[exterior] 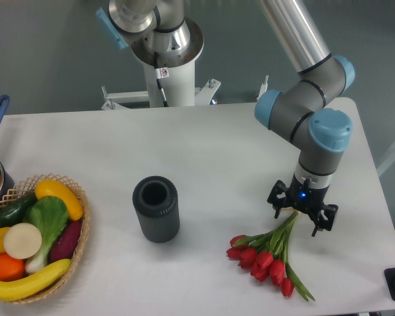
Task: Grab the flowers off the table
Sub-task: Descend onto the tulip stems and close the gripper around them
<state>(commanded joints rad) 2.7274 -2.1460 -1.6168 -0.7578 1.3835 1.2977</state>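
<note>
Silver tubing is forming the arm (296, 29); pale blue caps are covering its grey joints; a blue light is glowing above the black gripper (304, 212).

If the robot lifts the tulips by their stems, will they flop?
Probably a little. The flowers have long thin stems, so the red heads, far from the gripper, would likely droop. They look light and held in a bunch, so they should lift together. Petals may bruise easily.
</note>
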